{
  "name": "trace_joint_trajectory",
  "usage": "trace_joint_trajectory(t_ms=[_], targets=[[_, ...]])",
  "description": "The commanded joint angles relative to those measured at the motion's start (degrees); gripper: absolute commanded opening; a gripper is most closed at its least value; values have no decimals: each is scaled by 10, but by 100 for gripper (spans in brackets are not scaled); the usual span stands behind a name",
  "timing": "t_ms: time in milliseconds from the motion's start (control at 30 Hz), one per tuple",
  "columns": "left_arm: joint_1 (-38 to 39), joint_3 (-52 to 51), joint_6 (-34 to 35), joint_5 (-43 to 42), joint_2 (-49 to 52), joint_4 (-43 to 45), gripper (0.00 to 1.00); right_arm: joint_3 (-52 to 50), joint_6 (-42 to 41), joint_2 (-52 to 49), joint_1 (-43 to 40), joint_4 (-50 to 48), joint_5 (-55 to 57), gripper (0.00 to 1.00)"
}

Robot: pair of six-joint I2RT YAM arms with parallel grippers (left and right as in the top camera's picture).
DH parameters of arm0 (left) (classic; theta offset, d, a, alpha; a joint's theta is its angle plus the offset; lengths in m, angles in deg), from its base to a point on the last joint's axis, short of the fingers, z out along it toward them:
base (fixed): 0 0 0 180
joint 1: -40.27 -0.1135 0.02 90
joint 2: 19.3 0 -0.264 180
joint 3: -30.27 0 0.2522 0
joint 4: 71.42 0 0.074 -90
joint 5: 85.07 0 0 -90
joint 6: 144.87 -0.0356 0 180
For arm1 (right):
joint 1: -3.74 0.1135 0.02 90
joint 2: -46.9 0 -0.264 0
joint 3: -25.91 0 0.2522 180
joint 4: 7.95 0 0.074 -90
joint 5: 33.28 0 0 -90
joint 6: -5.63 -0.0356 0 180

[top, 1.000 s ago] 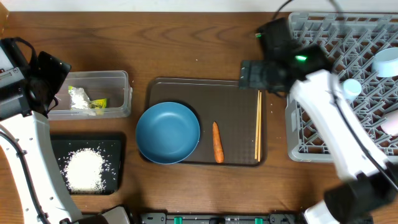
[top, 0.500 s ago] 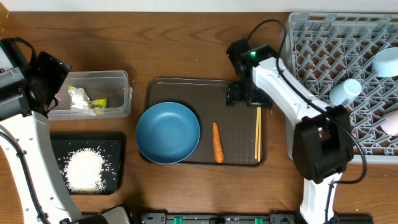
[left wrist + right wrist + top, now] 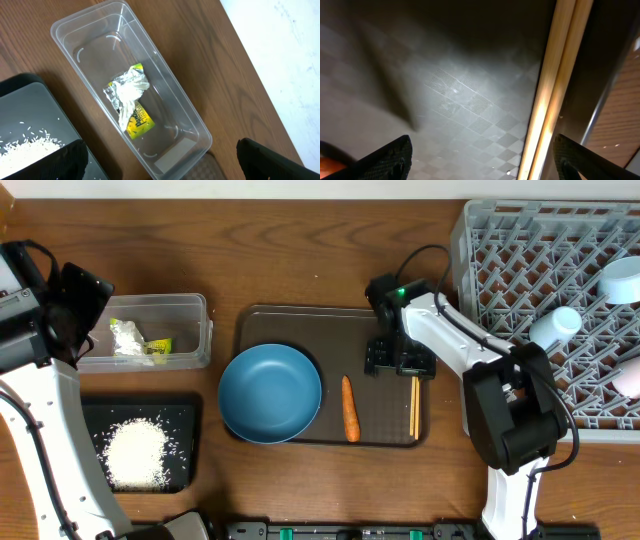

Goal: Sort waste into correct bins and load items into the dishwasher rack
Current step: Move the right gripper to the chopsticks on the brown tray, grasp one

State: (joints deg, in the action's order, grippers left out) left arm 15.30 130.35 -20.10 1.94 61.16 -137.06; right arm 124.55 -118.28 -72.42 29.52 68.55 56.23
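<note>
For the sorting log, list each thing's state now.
Tub, holds wrapper.
Wrapper, crumpled, in tub.
Black tray, holds rice.
Bowl, upright, empty, on brown tray.
Carrot, on brown tray.
Chopsticks, side by side on brown tray.
Rack, holds cups.
Left tool, open over tub.
Right tool, open over chopsticks.

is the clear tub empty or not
Not empty: one crumpled yellow and silver wrapper lies on the bottom of the clear tub.
</note>
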Motion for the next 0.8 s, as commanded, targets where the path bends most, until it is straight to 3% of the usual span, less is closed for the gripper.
trace_joint_trajectory(t_ms=[0,767], targets=[[-1,-2,5,7,0,0,98,-8,-8,-4,10,-3,-4,89],[-1,-2,5,7,0,0,98,-22,-14,-4,28,-21,11,93]])
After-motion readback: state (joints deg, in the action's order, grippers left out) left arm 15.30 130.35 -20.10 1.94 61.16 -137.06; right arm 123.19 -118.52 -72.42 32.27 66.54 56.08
